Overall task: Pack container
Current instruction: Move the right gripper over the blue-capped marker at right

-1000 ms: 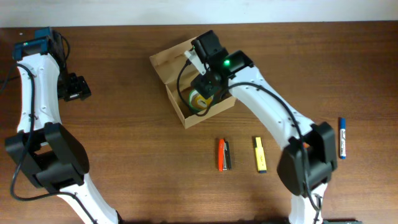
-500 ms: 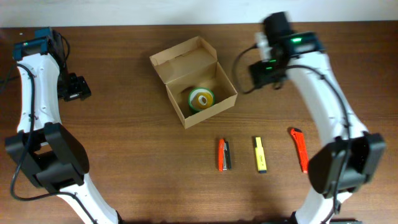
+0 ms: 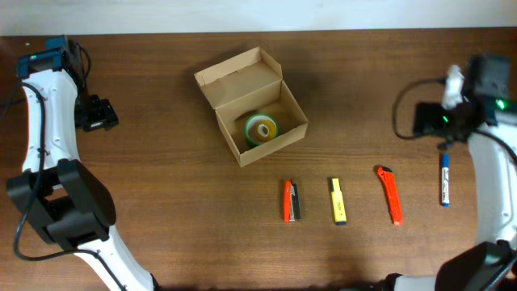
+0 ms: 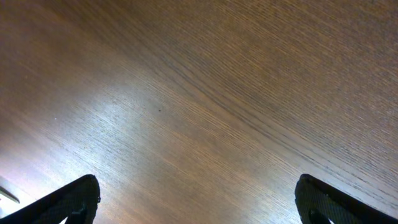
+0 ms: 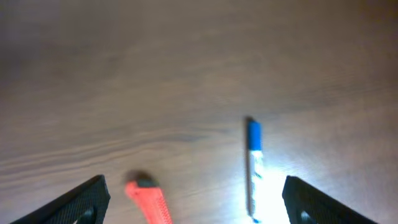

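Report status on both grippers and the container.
Left gripper open, empty. Right gripper open, by blue pen. Container open, tape roll inside. Nothing over the opening.

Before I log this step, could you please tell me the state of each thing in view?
Cardboard box: lid open.
Tape roll: flat inside the box.
Orange-and-black item: unpacked, on the table.
Yellow highlighter: unpacked, on table.
Orange utility knife: unpacked, on table.
Blue marker: unpacked, on table.
Left hand: open, empty.
Right hand: open, empty.
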Robot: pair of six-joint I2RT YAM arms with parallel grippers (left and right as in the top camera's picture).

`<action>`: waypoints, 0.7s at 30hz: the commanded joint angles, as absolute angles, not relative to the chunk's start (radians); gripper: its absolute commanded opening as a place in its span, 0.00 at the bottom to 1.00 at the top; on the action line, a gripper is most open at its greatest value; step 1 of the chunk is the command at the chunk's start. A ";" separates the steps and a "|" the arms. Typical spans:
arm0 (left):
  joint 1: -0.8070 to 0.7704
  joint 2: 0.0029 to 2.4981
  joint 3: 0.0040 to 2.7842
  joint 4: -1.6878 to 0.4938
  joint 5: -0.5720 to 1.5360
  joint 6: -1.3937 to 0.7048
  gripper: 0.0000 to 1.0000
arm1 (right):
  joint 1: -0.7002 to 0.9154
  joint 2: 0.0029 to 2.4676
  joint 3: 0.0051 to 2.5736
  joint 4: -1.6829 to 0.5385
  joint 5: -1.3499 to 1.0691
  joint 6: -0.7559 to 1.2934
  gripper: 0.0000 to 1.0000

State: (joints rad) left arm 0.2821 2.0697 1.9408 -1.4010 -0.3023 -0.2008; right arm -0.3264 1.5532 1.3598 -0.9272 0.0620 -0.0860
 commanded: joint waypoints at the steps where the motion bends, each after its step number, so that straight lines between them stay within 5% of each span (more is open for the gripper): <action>1: 0.284 2.064 1.931 -1.398 -0.298 -0.185 1.00 | -0.423 1.526 1.239 -0.854 0.001 -0.129 0.89; 11: 0.284 2.064 1.931 -1.398 -0.298 -0.185 1.00 | -0.627 1.556 1.142 -0.751 -0.043 -0.228 0.85; 21: 0.284 2.064 1.931 -1.398 -0.298 -0.185 1.00 | -0.668 1.666 1.143 -0.769 -0.049 -0.284 0.77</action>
